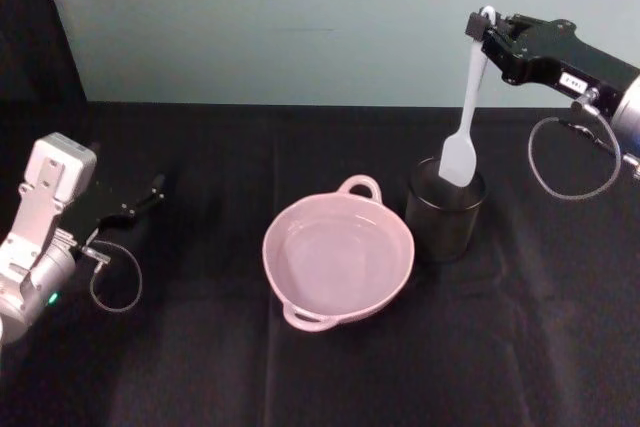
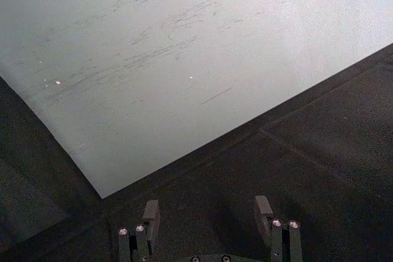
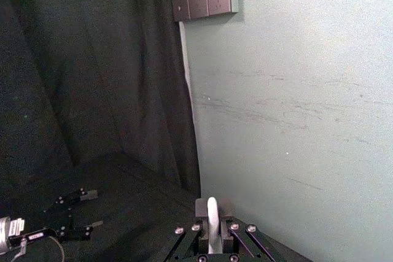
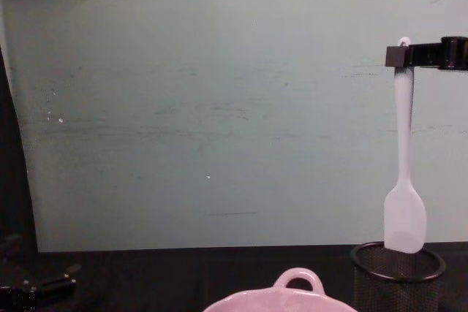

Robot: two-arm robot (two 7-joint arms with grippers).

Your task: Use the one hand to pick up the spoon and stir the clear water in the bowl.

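My right gripper (image 1: 486,27) is raised at the back right, shut on the top of the white spoon (image 1: 465,127). The spoon hangs straight down, its flat end at the mouth of the black mesh cup (image 1: 445,212). The chest view shows the spoon (image 4: 404,180) held by the right gripper (image 4: 401,55), its tip level with the rim of the cup (image 4: 397,275). In the right wrist view the handle (image 3: 212,210) sits between the closed fingers. The pale pink bowl (image 1: 275,237) stands mid-table, left of the cup. My left gripper (image 1: 150,192) rests open at the far left.
A black cloth (image 1: 200,367) covers the table and a pale green wall (image 1: 300,27) stands close behind it. The bowl's rim and loop handle (image 4: 296,283) show at the bottom of the chest view. Open cloth lies between the left gripper (image 2: 207,213) and the bowl.
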